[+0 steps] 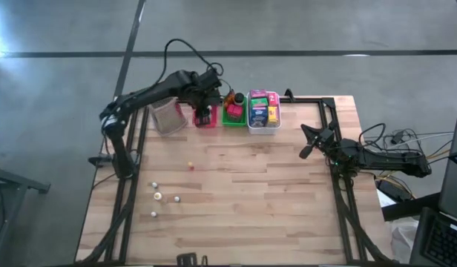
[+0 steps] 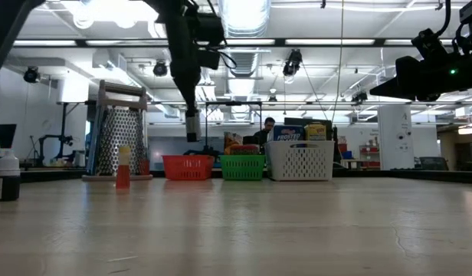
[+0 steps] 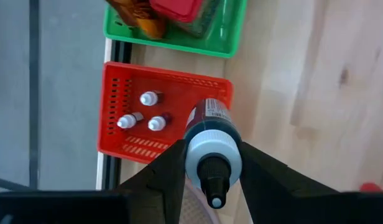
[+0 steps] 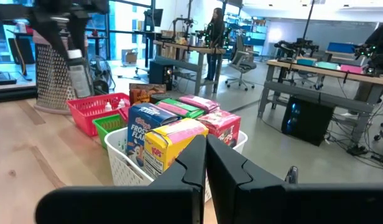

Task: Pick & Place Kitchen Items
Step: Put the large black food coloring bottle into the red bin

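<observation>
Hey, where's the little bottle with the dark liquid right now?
The dark bottle is gripped in the left gripper, held above the red basket at the table's far edge, beside the green basket.

Robotics lab or open workshop hall: grey concrete floor (image 1: 303,30) around a wooden tabletop (image 1: 251,185) on a black frame, exposed ceiling ducts and strip lights (image 2: 244,15), rows of workbenches (image 4: 316,65) with office chairs (image 4: 241,59), monitors, cabling, a person (image 4: 214,25) standing far back.
</observation>
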Controlling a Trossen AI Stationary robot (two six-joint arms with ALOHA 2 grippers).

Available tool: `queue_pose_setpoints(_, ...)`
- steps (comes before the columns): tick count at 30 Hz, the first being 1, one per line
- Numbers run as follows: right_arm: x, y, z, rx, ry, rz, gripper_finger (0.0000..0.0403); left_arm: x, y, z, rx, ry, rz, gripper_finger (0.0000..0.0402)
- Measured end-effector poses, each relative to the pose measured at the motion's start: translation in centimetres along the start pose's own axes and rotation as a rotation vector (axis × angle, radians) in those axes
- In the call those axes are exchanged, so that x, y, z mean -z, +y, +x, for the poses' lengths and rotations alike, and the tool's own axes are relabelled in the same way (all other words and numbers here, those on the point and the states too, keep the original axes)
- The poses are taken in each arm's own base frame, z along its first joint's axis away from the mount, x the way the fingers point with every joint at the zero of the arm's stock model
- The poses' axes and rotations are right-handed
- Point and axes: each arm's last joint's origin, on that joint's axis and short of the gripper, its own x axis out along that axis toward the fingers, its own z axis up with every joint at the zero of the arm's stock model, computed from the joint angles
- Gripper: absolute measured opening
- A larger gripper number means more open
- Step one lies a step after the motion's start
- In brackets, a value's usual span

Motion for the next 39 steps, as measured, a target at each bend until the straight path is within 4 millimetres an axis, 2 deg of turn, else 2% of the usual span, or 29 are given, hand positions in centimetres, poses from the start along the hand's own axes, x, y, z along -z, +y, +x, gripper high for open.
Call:
queue_pose_setpoints(6, 0.0, 0.0, 0.0, 0.000, 0.000, 0.000, 0.0008, -0.3, 2.2, 1.2, 0.081, -0.019, -0.031, 0.0140)
queue_pose_setpoints(16, 0.0, 0.0, 0.0, 0.000, 0.000, 0.000, 0.0008, 0.8, 5.2, 3.3, 0.091, 0.009, -0.078, 0.0140)
queue_pose_setpoints(22, 0.0, 0.0, 0.0, 0.000, 0.000, 0.000, 0.0008, 0.5, 5.5, 4.1, 0.157, -0.037, -0.071, 0.0140)
queue_pose_setpoints(39, 0.0, 0.0, 0.0, 0.001, 0.000, 0.000, 0.0008, 0.0, 5.7, 8.4, 0.160, 0.043, -0.032, 0.0140)
